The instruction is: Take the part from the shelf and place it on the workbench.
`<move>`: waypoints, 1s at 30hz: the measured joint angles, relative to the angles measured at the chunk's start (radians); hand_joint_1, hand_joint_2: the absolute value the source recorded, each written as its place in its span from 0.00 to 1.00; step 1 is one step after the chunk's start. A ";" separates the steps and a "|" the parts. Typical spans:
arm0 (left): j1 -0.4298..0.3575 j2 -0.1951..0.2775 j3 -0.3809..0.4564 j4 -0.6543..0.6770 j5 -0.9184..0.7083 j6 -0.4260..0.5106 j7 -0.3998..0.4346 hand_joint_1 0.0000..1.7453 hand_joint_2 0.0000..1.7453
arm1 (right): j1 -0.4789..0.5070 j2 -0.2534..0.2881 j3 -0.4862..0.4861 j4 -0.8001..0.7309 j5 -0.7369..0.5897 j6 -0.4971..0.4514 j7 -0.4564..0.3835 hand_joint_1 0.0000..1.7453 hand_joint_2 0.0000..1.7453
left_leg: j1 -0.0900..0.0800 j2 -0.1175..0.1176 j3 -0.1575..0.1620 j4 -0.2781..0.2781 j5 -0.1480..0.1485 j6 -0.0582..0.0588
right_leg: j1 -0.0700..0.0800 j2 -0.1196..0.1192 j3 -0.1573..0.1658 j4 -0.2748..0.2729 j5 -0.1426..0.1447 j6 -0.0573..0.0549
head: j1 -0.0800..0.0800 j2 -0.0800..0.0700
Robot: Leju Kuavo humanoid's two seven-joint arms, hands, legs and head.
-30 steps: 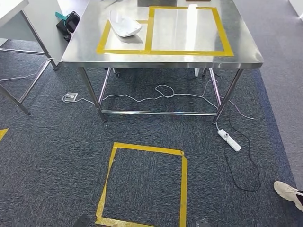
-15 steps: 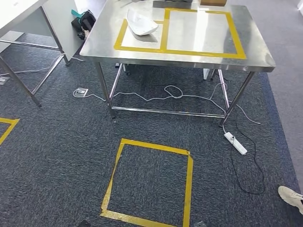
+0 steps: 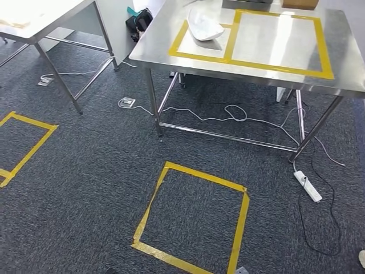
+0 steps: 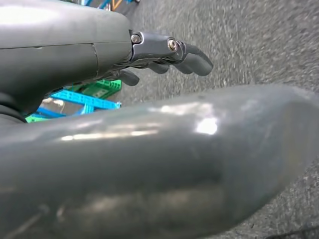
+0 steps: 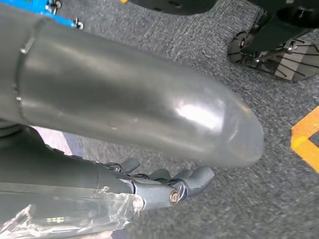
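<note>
Honestly the white part (image 3: 206, 25) already sits in the taped box near the steel bench's (image 3: 275, 77) left edge; both the left hand (image 4: 169, 52) and right hand (image 5: 177, 186) hang released, holding nothing; main risk is snagging the loose floor cables (image 3: 223, 117).

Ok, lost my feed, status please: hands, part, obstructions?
Left hand open, empty. Right hand open, empty. White part on workbench, inside small taped box. Cables and power strip on floor under it.
</note>
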 joint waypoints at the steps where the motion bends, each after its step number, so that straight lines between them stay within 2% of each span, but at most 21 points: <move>1: -0.003 -0.002 0.000 0.000 -0.004 -0.005 0.001 0.00 0.00 | 0.000 0.000 0.001 0.000 0.002 0.001 0.001 0.00 0.00 | -0.002 0.023 0.029 -0.058 0.019 0.004 | 0.003 -0.009 -0.001 0.003 -0.001 0.005 | 0.000 0.000; 2: -0.006 -0.005 0.000 0.000 -0.007 -0.009 0.004 0.00 0.00 | 0.000 0.000 0.002 -0.001 0.004 0.002 0.001 0.00 0.00 | -0.005 0.041 0.046 -0.095 0.028 0.009 | 0.007 -0.019 -0.002 0.005 -0.001 0.010 | 0.001 0.000; 3: -0.007 -0.007 0.000 0.000 -0.010 -0.011 0.008 0.00 0.00 | 0.000 -0.001 0.003 -0.001 0.006 0.002 0.002 0.00 0.00 | -0.008 0.046 0.047 -0.109 0.028 0.015 | 0.009 -0.030 -0.003 0.007 -0.001 0.015 | 0.002 0.000; 5: -0.005 -0.010 0.000 0.001 -0.015 -0.013 0.017 0.00 0.00 | -0.001 -0.001 0.004 -0.001 0.010 0.004 0.002 0.00 0.00 | -0.010 0.022 0.039 -0.111 0.033 0.031 | 0.006 -0.044 -0.005 0.008 -0.003 0.025 | 0.004 0.000; 7: -0.002 -0.014 0.000 0.002 -0.020 -0.015 0.021 0.00 0.00 | -0.002 -0.001 0.007 -0.001 0.013 0.004 0.002 0.00 0.00 | -0.008 -0.001 0.034 -0.112 0.041 0.047 | 0.001 -0.004 -0.021 0.050 -0.037 0.036 | 0.006 0.000; 9: -0.004 -0.019 0.000 0.002 -0.022 -0.015 0.022 0.00 0.00 | 0.001 -0.001 0.010 -0.001 0.015 0.005 0.002 0.00 0.00 | -0.008 -0.025 0.028 -0.112 0.048 0.058 | -0.001 0.056 -0.072 0.175 -0.110 0.039 | 0.008 0.000; 10: -0.006 -0.021 0.000 0.002 -0.022 -0.016 0.022 0.00 0.00 | 0.004 -0.001 0.011 -0.001 0.016 0.005 0.002 0.00 0.00 | -0.009 -0.039 0.024 -0.112 0.051 0.062 | -0.001 0.069 -0.103 0.247 -0.142 0.038 | 0.008 0.000; 11: -0.006 -0.022 0.000 0.002 -0.022 -0.016 0.023 0.00 0.00 | 0.005 -0.001 0.011 -0.001 0.017 0.005 0.003 0.00 0.00 | -0.011 -0.053 0.021 -0.112 0.054 0.064 | -0.001 0.074 -0.124 0.298 -0.158 0.037 | 0.008 0.000; 12: -0.005 -0.023 0.000 0.002 -0.023 -0.017 0.023 0.00 0.00 | 0.006 -0.002 0.012 -0.001 0.018 0.005 0.003 0.00 0.00 | -0.012 -0.067 0.019 -0.112 0.056 0.064 | 0.000 0.076 -0.130 0.313 -0.156 0.035 | 0.007 0.000; 13: -0.004 -0.023 0.000 0.002 -0.024 -0.018 0.025 0.00 0.00 | 0.006 -0.002 0.012 -0.001 0.019 0.005 0.004 0.00 0.00 | -0.012 -0.082 0.018 -0.111 0.058 0.063 | -0.001 0.079 -0.114 0.284 -0.133 0.033 | 0.007 0.000; 14: -0.004 -0.023 0.000 0.002 -0.026 -0.018 0.026 0.00 0.00 | 0.005 -0.003 0.012 -0.001 0.020 0.005 0.004 0.00 0.00 | -0.011 -0.097 0.018 -0.111 0.061 0.061 | -0.001 0.087 -0.082 0.223 -0.099 0.031 | 0.008 0.000; 16: -0.005 -0.025 0.000 0.003 -0.029 -0.018 0.028 0.00 0.00 | 0.003 -0.004 0.012 -0.001 0.021 0.005 0.003 0.00 0.00 | -0.012 -0.124 0.015 -0.108 0.064 0.054 | -0.006 0.132 -0.010 0.079 -0.047 0.027 | 0.007 0.000; 18: -0.007 -0.025 0.000 0.003 -0.024 -0.020 0.027 0.00 0.00 | 0.002 -0.004 0.012 -0.001 0.021 0.005 0.001 0.00 0.00 | -0.011 -0.144 0.007 -0.105 0.069 0.043 | -0.008 0.161 0.020 0.016 -0.038 0.024 | 0.006 0.000; 20: -0.006 -0.026 0.007 0.003 -0.003 -0.025 0.022 0.00 0.00 | 0.000 -0.004 0.012 -0.001 0.021 0.006 0.000 0.00 0.00 | -0.006 -0.157 -0.003 -0.104 0.075 0.030 | -0.005 0.145 0.023 0.014 -0.033 0.015 | 0.006 0.000; 22: -0.006 -0.028 0.024 0.003 0.023 -0.030 0.015 0.00 0.00 | 0.000 -0.005 0.012 -0.001 0.022 0.008 -0.002 0.00 0.00 | -0.006 -0.122 -0.022 -0.074 0.054 0.020 | -0.004 0.120 0.023 0.011 -0.025 0.001 | 0.004 0.000; 24: -0.009 -0.030 0.040 0.003 0.040 -0.033 0.012 0.00 0.00 | 0.001 -0.005 0.012 -0.001 0.023 0.012 -0.003 0.00 0.00 | -0.007 -0.067 -0.071 0.031 -0.012 0.013 | -0.003 0.092 0.020 0.008 -0.021 -0.006 | 0.002 0.000; 26: -0.011 -0.031 0.049 0.003 0.045 -0.034 0.012 0.00 0.00 | 0.003 -0.006 0.012 -0.001 0.023 0.014 -0.004 0.00 0.00 | -0.005 -0.051 -0.128 0.158 -0.069 0.006 | -0.001 0.059 0.015 0.008 -0.020 -0.008 | 0.001 0.000; 27: -0.011 -0.031 0.052 0.003 0.047 -0.035 0.012 0.00 0.00 | 0.003 -0.007 0.012 -0.001 0.023 0.015 -0.003 0.00 0.00 | -0.004 -0.048 -0.138 0.186 -0.073 0.004 | -0.001 0.044 0.013 0.009 -0.020 -0.008 | 0.001 0.000; 28: -0.010 -0.031 0.057 0.003 0.049 -0.035 0.012 0.00 0.00 | 0.003 -0.007 0.012 -0.001 0.023 0.015 -0.003 0.00 0.00 | -0.002 -0.046 -0.127 0.174 -0.058 0.003 | -0.001 0.029 0.012 0.009 -0.020 -0.008 | 0.001 0.000; 29: -0.010 -0.031 0.061 0.003 0.050 -0.036 0.012 0.00 0.00 | 0.002 -0.007 0.012 -0.001 0.023 0.016 -0.003 0.00 0.00 | -0.001 -0.039 -0.097 0.125 -0.030 0.003 | -0.002 0.016 0.013 0.009 -0.020 -0.007 | 0.001 0.000; 30: -0.010 -0.031 0.065 0.003 0.051 -0.037 0.012 0.00 0.00 | 0.001 -0.007 0.012 -0.001 0.024 0.016 -0.003 0.00 0.00 | -0.001 -0.018 -0.055 0.057 0.001 0.004 | -0.002 0.003 0.014 0.009 -0.020 -0.004 | 0.001 0.000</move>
